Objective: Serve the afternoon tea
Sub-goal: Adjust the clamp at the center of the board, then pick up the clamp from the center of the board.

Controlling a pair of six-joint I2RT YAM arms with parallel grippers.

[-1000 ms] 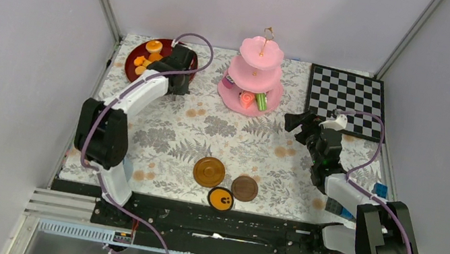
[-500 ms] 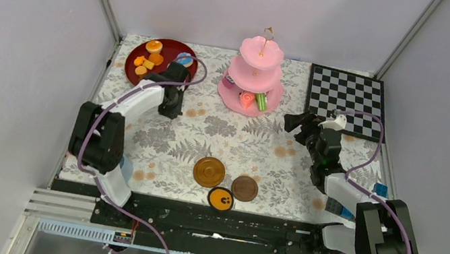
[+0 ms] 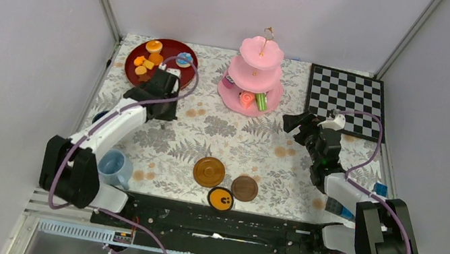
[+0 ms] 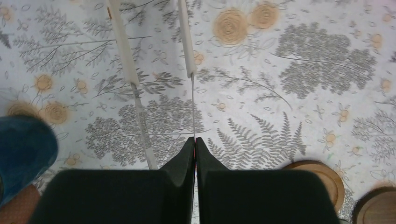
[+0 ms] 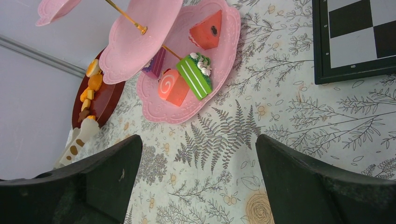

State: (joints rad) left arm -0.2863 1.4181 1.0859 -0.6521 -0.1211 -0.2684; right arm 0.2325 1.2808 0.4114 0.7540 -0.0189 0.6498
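Hovering left pincer (image 4: 194,142), jaws pressed together

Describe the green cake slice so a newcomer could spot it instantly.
Find the pink three-tier cake stand at the table's far middle. On its bottom tier, the green cake slice lies beside a pink swirl roll; it alone is green with white stripes.

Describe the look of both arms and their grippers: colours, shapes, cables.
Both the left arm and right arm have white tubular links joined by bulky black joint housings, with a thin purple cable looping along each. The left gripper and right gripper each carry two matte black, wedge-shaped fingers.
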